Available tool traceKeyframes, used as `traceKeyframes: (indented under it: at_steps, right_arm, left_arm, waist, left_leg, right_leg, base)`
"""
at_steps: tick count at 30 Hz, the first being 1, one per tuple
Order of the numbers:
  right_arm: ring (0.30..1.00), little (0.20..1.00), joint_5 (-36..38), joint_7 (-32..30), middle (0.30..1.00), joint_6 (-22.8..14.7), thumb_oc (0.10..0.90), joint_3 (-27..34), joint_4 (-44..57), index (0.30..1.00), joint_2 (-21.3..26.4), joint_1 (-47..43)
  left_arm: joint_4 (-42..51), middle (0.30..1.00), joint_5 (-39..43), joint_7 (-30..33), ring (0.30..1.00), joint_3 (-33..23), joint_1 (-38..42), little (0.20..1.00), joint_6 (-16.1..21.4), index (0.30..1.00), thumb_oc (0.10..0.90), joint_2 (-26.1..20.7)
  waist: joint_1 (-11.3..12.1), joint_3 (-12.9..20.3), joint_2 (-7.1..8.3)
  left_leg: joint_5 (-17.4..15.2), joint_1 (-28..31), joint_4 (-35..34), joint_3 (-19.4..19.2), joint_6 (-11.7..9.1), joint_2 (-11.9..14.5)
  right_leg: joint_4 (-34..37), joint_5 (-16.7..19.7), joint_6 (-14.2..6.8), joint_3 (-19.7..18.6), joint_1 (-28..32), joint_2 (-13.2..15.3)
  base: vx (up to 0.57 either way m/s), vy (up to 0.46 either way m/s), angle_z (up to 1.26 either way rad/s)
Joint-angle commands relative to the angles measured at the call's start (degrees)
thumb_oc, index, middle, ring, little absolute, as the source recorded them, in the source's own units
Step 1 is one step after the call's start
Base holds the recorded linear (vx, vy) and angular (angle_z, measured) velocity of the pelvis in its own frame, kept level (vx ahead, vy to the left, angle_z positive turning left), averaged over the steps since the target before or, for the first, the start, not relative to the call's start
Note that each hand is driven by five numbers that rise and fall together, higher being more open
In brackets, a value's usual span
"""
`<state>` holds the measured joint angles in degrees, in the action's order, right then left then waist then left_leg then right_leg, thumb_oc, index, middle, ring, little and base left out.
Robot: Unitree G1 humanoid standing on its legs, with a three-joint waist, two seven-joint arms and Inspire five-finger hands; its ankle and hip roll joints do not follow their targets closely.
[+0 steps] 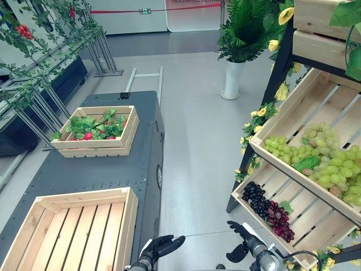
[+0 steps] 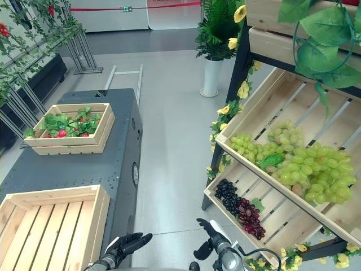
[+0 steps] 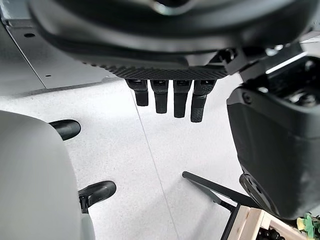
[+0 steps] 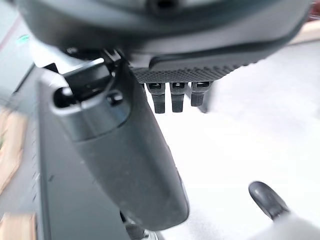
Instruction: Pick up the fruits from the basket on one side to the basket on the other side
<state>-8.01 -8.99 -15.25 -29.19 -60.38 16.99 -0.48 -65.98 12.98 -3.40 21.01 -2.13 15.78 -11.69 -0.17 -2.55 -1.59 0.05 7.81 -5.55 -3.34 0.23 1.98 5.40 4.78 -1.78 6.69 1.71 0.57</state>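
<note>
Dark grey worktop (image 1: 113, 164): flat metal surface with rows of small fasteners along its edges, standing at the robot's left.

Far crate (image 1: 97, 131): rectangular box of pale wooden slats on the worktop, holding green leaves and small red fruits (image 1: 88, 135).

Near crate (image 1: 73, 231): larger rectangular box of the same pale wood with a slatted floor, on the worktop's near end, nothing inside.

Left hand (image 1: 161, 247): dark, low in the view just beside the worktop's near corner, over the grey floor. Its fingers (image 3: 165, 97) are straight and loosely extended, holding nothing.

Right hand (image 1: 242, 236): dark, low in the view, near the front edge of the lower shelf crate. Its fingers (image 4: 172, 95) are extended and relaxed, holding nothing.

Sloped wooden shelf (image 1: 316, 107), at the robot's right: tilted slatted crates.

- Upper crate: green grapes (image 1: 330, 164), round and glossy, in clusters lying along the crate's length.
- Lower crate: dark purple grapes (image 1: 269, 211) and red grapes, two bunches end to end, running from far-left to near-right.
</note>
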Motion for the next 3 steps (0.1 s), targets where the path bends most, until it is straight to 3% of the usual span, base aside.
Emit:
traceKeyframes:
  at_steps: [1, 3]
  right_arm:
    - [0.9, 0.9, 4.52, 0.56, 0.9, -2.91, 0.8, 2.01, -0.45, 0.9, -2.47, -5.57]
    - [0.9, 0.9, 5.39, 1.05, 0.9, -3.21, 0.8, 2.64, -1.48, 0.9, -2.68, -5.53]
  left_arm:
    - [-2.05, 0.9, -0.88, -2.9, 0.9, 1.61, 5.46, 0.9, 4.69, 0.9, 0.8, 0.33]
    - [-2.23, 0.9, -0.95, -4.16, 0.9, 1.68, 5.46, 0.9, 4.9, 0.9, 0.8, 0.26]
  waist:
    - [0.7, -1.43, 1.79]
    - [0.66, -1.55, 1.75]
  left_leg:
    - [-4.36, -0.17, 0.55, -0.55, 2.91, -5.43]
    - [-4.36, 0.03, 0.55, -0.41, 2.92, -5.46]
  right_leg:
    - [-0.4, -5.11, -1.11, 0.69, 4.79, -0.07]
    - [-0.4, -5.18, -1.03, 0.7, 5.01, -0.08]
  base:
    - [0.0, -0.011, 0.07]
    - [0.0, 0.0, 0.0]
